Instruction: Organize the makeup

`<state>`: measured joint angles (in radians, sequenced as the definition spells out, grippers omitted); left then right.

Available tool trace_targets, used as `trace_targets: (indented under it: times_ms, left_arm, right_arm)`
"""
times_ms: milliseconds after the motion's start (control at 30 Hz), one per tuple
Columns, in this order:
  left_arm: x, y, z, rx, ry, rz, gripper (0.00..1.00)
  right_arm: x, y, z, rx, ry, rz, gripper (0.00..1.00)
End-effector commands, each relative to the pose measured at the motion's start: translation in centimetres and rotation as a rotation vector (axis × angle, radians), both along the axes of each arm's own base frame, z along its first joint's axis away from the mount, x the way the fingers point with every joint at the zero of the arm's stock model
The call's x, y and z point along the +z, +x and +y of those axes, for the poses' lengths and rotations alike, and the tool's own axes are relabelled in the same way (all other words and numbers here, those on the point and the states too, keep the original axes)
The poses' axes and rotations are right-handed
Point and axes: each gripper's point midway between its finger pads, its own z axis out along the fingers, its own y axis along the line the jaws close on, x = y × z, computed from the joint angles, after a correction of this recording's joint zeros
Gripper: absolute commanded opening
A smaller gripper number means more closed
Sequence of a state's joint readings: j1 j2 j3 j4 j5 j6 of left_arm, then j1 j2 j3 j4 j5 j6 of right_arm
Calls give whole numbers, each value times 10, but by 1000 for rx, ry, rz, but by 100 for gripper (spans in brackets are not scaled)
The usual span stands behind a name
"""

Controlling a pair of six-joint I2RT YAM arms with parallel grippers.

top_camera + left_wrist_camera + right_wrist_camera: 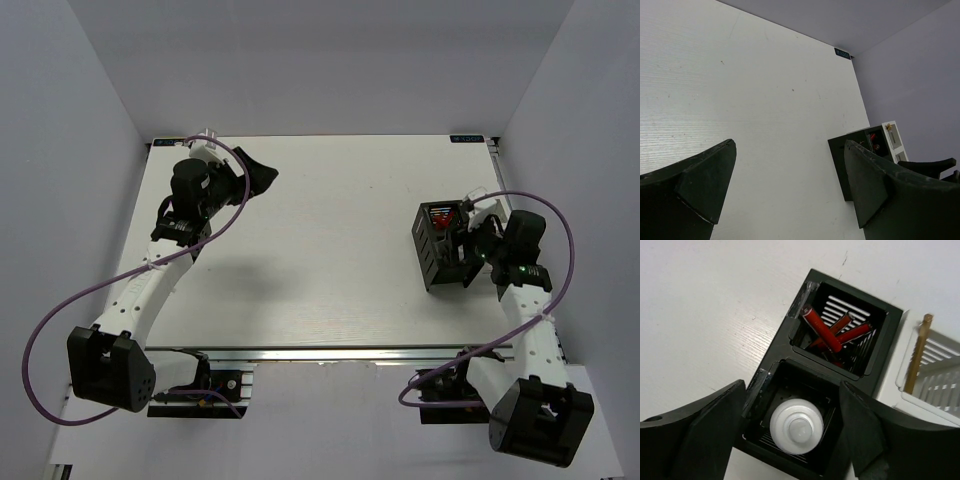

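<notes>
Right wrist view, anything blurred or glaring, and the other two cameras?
Right wrist view: white bottle and red tubes sharp, slight sheen on the box rim, right fingers soft-edged. Left wrist view: left fingers dark and blurry, table bright. Top external view: soft shadow beside the left arm.

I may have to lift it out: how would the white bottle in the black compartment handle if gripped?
The small white round-capped bottle looks like smooth plastic, so probably light and slippery. It stands upright in the black slatted compartment, whose close walls should stop it tipping. Laid down, its round body might roll.
</notes>
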<state>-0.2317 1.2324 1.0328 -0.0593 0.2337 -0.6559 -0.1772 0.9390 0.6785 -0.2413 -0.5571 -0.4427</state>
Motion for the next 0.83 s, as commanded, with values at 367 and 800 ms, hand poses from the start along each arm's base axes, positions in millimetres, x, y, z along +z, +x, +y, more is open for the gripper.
trace_targets:
  times_ms: [367, 800]
  left_arm:
    - [43, -6, -13, -95, -28, -137, 98]
    - [59, -14, -12, -103, -34, -182, 98]
  right_arm:
    - [172, 49, -12, -191, 170, -46, 89]
    - [210, 87, -15, -239, 261, 27, 89]
